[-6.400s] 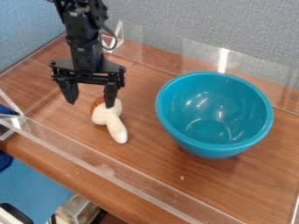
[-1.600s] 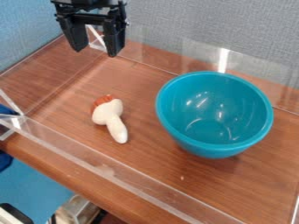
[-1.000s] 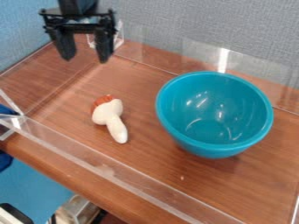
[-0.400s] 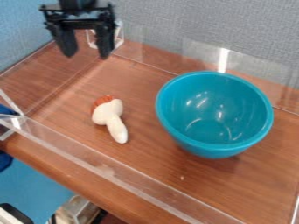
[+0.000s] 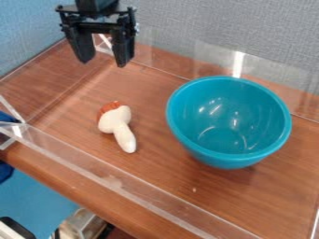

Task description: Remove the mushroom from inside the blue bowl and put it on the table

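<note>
A blue-grey wall is backing the table [image 5: 75, 93], its reddish wood top fenced by low clear walls. The mushroom [image 5: 118, 126] is lying on its side on the bare wood, just left of the blue bowl [image 5: 229, 119] and apart from it; the bowl is sitting empty. The gripper [image 5: 103, 49] is hanging high near the back wall, pointing down, jaws spread wide and gripping nothing. The placing looks finished to me; all that remains is for the arm to be clearing off.

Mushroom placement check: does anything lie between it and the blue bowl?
Nothing: the camera view shows only bare table between the mushroom and the blue bowl.
</note>
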Available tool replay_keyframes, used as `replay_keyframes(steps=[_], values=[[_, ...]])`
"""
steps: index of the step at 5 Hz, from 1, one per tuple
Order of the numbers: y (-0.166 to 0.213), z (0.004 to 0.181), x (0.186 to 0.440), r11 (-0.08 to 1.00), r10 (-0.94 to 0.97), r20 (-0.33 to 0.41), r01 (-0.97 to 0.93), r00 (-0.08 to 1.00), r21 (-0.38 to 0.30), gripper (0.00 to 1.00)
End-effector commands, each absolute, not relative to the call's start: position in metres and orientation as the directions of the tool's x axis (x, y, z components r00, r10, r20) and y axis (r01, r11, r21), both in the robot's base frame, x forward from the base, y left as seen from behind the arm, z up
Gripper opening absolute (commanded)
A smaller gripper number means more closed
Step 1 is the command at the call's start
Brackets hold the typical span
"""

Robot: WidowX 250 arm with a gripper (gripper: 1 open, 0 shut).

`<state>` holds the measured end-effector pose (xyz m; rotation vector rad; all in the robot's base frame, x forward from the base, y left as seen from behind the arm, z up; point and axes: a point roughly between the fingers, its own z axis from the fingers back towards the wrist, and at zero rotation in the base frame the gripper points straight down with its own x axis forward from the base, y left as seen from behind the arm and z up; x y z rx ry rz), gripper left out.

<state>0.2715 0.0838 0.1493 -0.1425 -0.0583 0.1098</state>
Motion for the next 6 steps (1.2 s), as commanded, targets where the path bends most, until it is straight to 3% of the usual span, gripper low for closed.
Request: replay_keyframes(steps=[1,3,4,6], values=[[0.097,0.168,0.275,0.988,0.077,0.1,-0.062,0.992,-0.14,1.0],[0.106,0.172,0.259,0.988,0.051,0.091,-0.037,0.995,-0.15,1.0],[0.105,0.162,0.254,0.983,0.066,0.076,-0.052,0.995,-0.175,1.0],[0.1,0.161,0.248,0.981,0.031,0.112,-0.008,0.993,-0.195,1.0]])
